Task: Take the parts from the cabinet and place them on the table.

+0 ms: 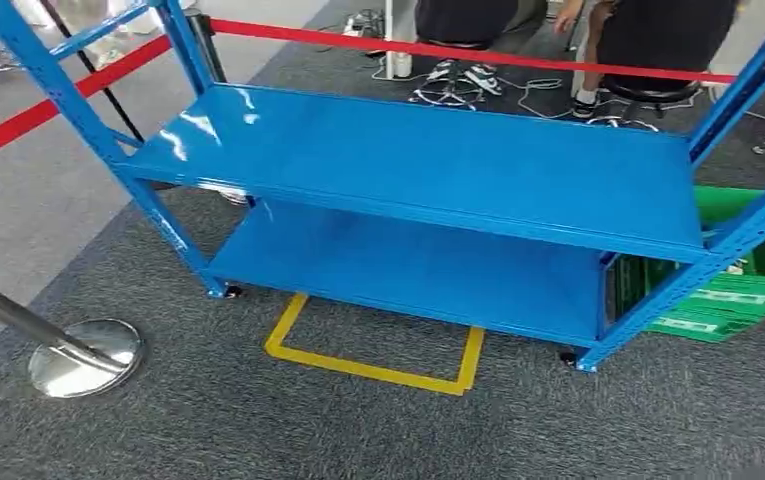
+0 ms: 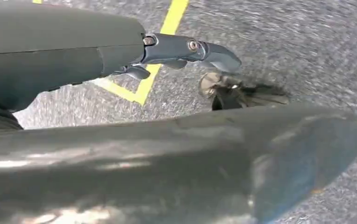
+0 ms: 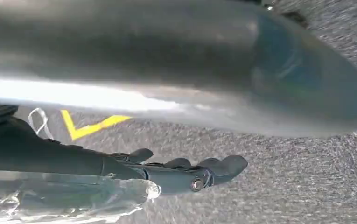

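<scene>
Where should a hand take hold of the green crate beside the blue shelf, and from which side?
Probably by its open top rim, coming from above at the shelf's right end. The green crate sits low on the floor behind the posts of the blue shelf, and these posts bar a reach from the front.

The left hand [image 2: 185,51] is dark grey: a thick, smooth thumb with a rounded, glossy tip takes light along its length, and beyond it run slimmer fingers [image 2: 218,55] of darker, bluish metal — small round silver screws sit at their hinges. The right hand [image 3: 185,175] matches it — the same broad grey thumb, shiny and blurred, and dark fingers [image 3: 227,165] with a bright screw head near the tips.
</scene>
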Motion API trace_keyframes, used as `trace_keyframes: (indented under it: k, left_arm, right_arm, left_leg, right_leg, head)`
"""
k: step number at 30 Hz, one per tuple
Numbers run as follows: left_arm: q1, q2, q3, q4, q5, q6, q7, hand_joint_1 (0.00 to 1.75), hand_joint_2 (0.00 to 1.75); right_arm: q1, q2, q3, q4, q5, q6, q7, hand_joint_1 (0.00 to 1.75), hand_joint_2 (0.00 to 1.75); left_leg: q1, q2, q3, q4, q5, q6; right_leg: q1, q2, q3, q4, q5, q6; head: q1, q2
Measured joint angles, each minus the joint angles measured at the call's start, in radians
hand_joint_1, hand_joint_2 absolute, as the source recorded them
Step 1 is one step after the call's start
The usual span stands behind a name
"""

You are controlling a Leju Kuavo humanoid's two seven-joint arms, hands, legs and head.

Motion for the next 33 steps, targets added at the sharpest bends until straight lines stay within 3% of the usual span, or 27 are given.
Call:
trace_keyframes:
  k: [3, 4, 5, 6, 7, 8, 9, 10, 11, 12, 13, 14, 15, 16, 17, 18, 19, 21, 23, 25, 26, 29, 30, 31, 33]
  left_arm:
    - [-0.003, -0.002, 0.006, 0.0, 0.005, 0.001, -0.003, 0.0, 0.0]
    - [-0.004, -0.005, 0.008, 0.0, 0.005, 0.001, -0.003, 0.0, 0.0]
    - [-0.006, -0.004, 0.01, 0.0, 0.005, 0.001, -0.003, 0.0, 0.0]
    - [-0.004, -0.003, 0.011, 0.0, 0.003, 0.002, 0.0, 0.0, 0.0]
    - [-0.002, -0.002, 0.013, 0.0, 0.003, 0.002, 0.004, 0.0, 0.0]
    - [0.001, -0.002, 0.014, 0.0, 0.0, 0.002, 0.009, 0.0, 1.75]
    - [0.003, 0.0, 0.014, 0.0, -0.004, 0.0, 0.013, 0.0, 1.75]
    - [0.004, 0.0, 0.015, 0.0, -0.005, -0.002, 0.016, 0.0, 1.75]
    - [0.003, 0.0, 0.015, 0.0, -0.007, -0.003, 0.024, 0.0, 1.75]
    - [0.001, 0.001, 0.015, 0.0, -0.012, -0.003, 0.034, 0.0, 1.75]
    - [0.0, 0.002, 0.014, 0.0, -0.018, -0.004, 0.041, 0.0, 1.75]
    - [-0.002, 0.003, 0.014, 0.0, -0.02, -0.004, 0.042, 0.0, 1.75]
    - [-0.001, 0.004, 0.014, 0.0, -0.021, -0.005, 0.044, 0.0, 1.75]
    - [-0.001, 0.006, 0.014, -0.001, -0.023, -0.005, 0.046, 0.0, 1.75]
    - [-0.001, 0.009, 0.014, -0.001, -0.025, -0.005, 0.047, 0.0, 1.75]
    - [-0.001, 0.011, 0.014, -0.001, -0.028, -0.002, 0.038, 0.0, 1.75]
    - [0.0, 0.013, 0.014, -0.001, -0.034, 0.0, 0.02, 0.0, 1.75]
    - [0.001, 0.013, 0.006, -0.001, -0.048, 0.0, -0.028, 0.0, 1.75]
    - [0.004, 0.017, -0.029, -0.002, -0.037, -0.002, -0.053, 0.0, 1.75]
    - [0.01, 0.023, -0.075, -0.004, -0.006, 0.001, -0.053, 0.0, 1.75]
    - [0.013, 0.024, -0.095, -0.005, 0.009, 0.003, -0.053, 0.0, 1.75]
    - [0.024, 0.031, -0.16, -0.007, 0.062, 0.011, -0.046, 0.0, 1.75]
    - [0.027, 0.032, -0.182, -0.009, 0.08, 0.014, -0.04, 0.0, 0.0]
    - [0.03, 0.033, -0.204, -0.011, 0.097, 0.016, -0.037, 0.0, 0.0]
    - [0.035, 0.037, -0.253, -0.014, 0.135, 0.022, -0.029, 0.0, 0.0]
  right_arm:
    - [0.007, -0.001, -0.008, -0.001, -0.064, 0.039, -0.027, 0.0, 0.0]
    - [0.008, -0.001, -0.017, -0.002, -0.088, 0.045, -0.033, 0.0, 0.0]
    - [0.007, -0.001, -0.028, -0.002, -0.11, 0.045, -0.035, 0.0, 0.0]
    - [0.003, -0.001, -0.039, -0.002, -0.135, 0.045, -0.035, 0.0, 0.0]
    - [0.0, -0.001, -0.048, -0.002, -0.15, 0.045, -0.032, 0.0, 0.0]
    - [-0.003, -0.001, -0.062, -0.002, -0.175, 0.065, -0.02, 0.0, 0.0]
    - [-0.003, -0.001, -0.077, -0.002, -0.204, 0.097, -0.009, 0.0, 0.0]
    - [-0.002, -0.001, -0.091, -0.002, -0.228, 0.121, -0.005, 0.0, 0.0]
    - [-0.002, -0.001, -0.107, -0.002, -0.253, 0.143, -0.001, 0.0, 0.0]
    - [-0.002, -0.001, -0.124, -0.002, -0.292, 0.171, 0.0, 0.0, 0.0]
    - [-0.003, -0.001, -0.14, -0.002, -0.337, 0.197, 0.0, 0.0, 0.0]
    - [-0.004, -0.001, -0.14, -0.002, -0.359, 0.206, 0.0, 0.0, 0.0]
    - [-0.007, -0.001, -0.14, -0.002, -0.368, 0.212, 0.0, 0.0, 0.0]
    - [-0.01, -0.001, -0.141, -0.002, -0.373, 0.216, 0.0, 0.0, 0.0]
    - [-0.01, -0.001, -0.141, -0.002, -0.387, 0.223, -0.001, 0.0, 1.75]
    - [-0.01, -0.001, -0.141, -0.002, -0.417, 0.251, -0.018, 0.0, 1.75]
    - [-0.008, 0.0, -0.141, -0.002, -0.443, 0.298, -0.046, 0.0, 1.75]
    - [-0.002, 0.0, -0.138, -0.002, -0.433, 0.435, -0.112, 0.0, 1.75]
    - [0.002, -0.005, -0.121, -0.002, -0.379, 0.509, -0.137, 0.0, 1.75]
    - [0.005, -0.01, -0.091, -0.003, -0.378, 0.515, -0.136, 0.0, 1.75]
    - [0.009, -0.013, -0.077, -0.004, -0.383, 0.516, -0.135, 0.0, 1.75]
    - [0.023, -0.024, -0.026, -0.01, -0.41, 0.515, -0.122, 0.0, 1.75]
    - [0.027, -0.028, -0.006, -0.011, -0.419, 0.515, -0.117, 0.0, 1.75]
    - [0.031, -0.032, 0.013, -0.013, -0.429, 0.514, -0.114, 0.0, 0.0]
    - [0.037, -0.04, 0.058, -0.018, -0.449, 0.51, -0.105, 0.0, 0.0]
  left_leg:
    - [-0.008, 0.026, -0.004, 0.003, 0.002, 0.02]
    - [-0.001, 0.04, -0.003, -0.003, 0.008, 0.03]
    - [0.0, 0.055, -0.004, -0.006, 0.012, 0.038]
    - [-0.002, 0.063, -0.004, -0.006, 0.011, 0.047]
    - [-0.005, 0.072, -0.004, -0.006, 0.011, 0.048]
    - [-0.009, 0.087, -0.004, -0.006, 0.01, 0.048]
    - [-0.011, 0.098, -0.005, -0.005, 0.01, 0.049]
    - [-0.012, 0.106, -0.005, -0.005, 0.01, 0.049]
    - [-0.013, 0.111, -0.005, -0.005, 0.01, 0.049]
    - [-0.013, 0.114, -0.004, -0.004, 0.01, 0.048]
    - [-0.013, 0.116, -0.001, -0.004, 0.009, 0.047]
    - [-0.013, 0.117, 0.001, -0.004, 0.008, 0.043]
    - [-0.021, 0.118, 0.002, -0.002, 0.006, 0.035]
    - [-0.021, 0.118, 0.001, -0.001, 0.006, 0.031]
    - [-0.022, 0.118, -0.001, 0.002, 0.003, 0.041]
    - [-0.022, 0.117, -0.002, 0.001, 0.012, 0.06]
    - [-0.022, 0.117, -0.002, -0.002, 0.013, 0.059]
    - [-0.021, 0.117, -0.002, -0.008, 0.018, 0.051]
    - [-0.019, 0.117, -0.002, -0.013, 0.02, 0.041]
    - [-0.017, 0.117, -0.002, -0.017, 0.022, 0.023]
    - [-0.017, 0.117, -0.002, -0.018, 0.023, 0.019]
    - [-0.017, 0.117, -0.003, -0.018, 0.024, 0.017]
    - [-0.017, 0.117, -0.003, -0.018, 0.024, 0.017]
    - [-0.017, 0.117, -0.003, -0.018, 0.024, 0.017]
    - [-0.018, 0.117, -0.003, -0.017, 0.024, 0.017]
  right_leg:
    - [-0.008, 0.03, -0.017, -0.017, 0.014, 0.022]
    - [-0.008, 0.041, -0.018, -0.018, 0.016, 0.029]
    - [-0.004, -0.003, -0.021, -0.002, 0.006, 0.029]
    - [0.0, -0.065, -0.045, 0.048, -0.035, 0.031]
    - [0.0, -0.094, -0.077, 0.119, -0.079, 0.034]
    - [-0.002, -0.109, -0.119, 0.215, -0.125, 0.036]
    - [-0.002, -0.114, -0.15, 0.288, -0.153, 0.037]
    - [-0.002, -0.115, -0.157, 0.311, -0.155, 0.037]
    - [-0.002, -0.115, -0.139, 0.288, -0.135, 0.036]
    - [-0.001, -0.115, -0.096, 0.218, -0.099, 0.034]
    - [-0.001, -0.117, -0.034, 0.112, -0.055, 0.03]
    - [-0.002, -0.125, 0.021, 0.023, -0.028, 0.028]
    - [0.004, -0.132, 0.034, -0.004, -0.038, 0.025]
    - [0.002, -0.125, 0.036, -0.01, -0.031, 0.015]
    - [-0.001, -0.125, 0.035, -0.012, -0.024, 0.021]
    - [0.0, -0.124, 0.034, -0.012, -0.025, 0.021]
    - [0.002, -0.123, 0.032, -0.012, -0.023, 0.019]
    - [0.005, -0.123, 0.029, -0.012, -0.023, 0.011]
    - [0.007, -0.123, 0.027, -0.011, -0.024, 0.008]
    - [0.008, -0.123, 0.026, -0.011, -0.023, 0.004]
    - [0.008, -0.124, 0.025, -0.01, -0.024, 0.001]
    - [0.008, -0.124, 0.025, -0.01, -0.023, 0.0]
    - [0.008, -0.124, 0.025, -0.01, -0.022, -0.001]
    - [0.008, -0.124, 0.025, -0.01, -0.022, -0.002]
    - [0.007, -0.124, 0.025, -0.01, -0.021, -0.001]
  head:
    - [0.002, 0.0]
    - [0.001, 0.0]
    - [0.002, 0.0]
    - [0.016, 0.0]
    - [0.019, 0.0]
    - [0.019, 0.0]
    - [0.019, 0.0]
    - [0.019, 0.0]
    - [0.019, 0.0]
    - [0.019, 0.0]
    - [0.019, 0.0]
    - [0.019, 0.0]
    - [0.019, 0.0]
    - [0.018, 0.0]
    - [0.017, 0.0]
    - [0.016, 0.0]
    - [0.018, 0.0]
    - [0.017, 0.0]
    - [0.017, 0.0]
    - [0.017, 0.0]
    - [0.017, 0.0]
    - [0.018, 0.0]
    - [0.018, 0.0]
    - [0.018, 0.0]
    - [0.018, 0.0]
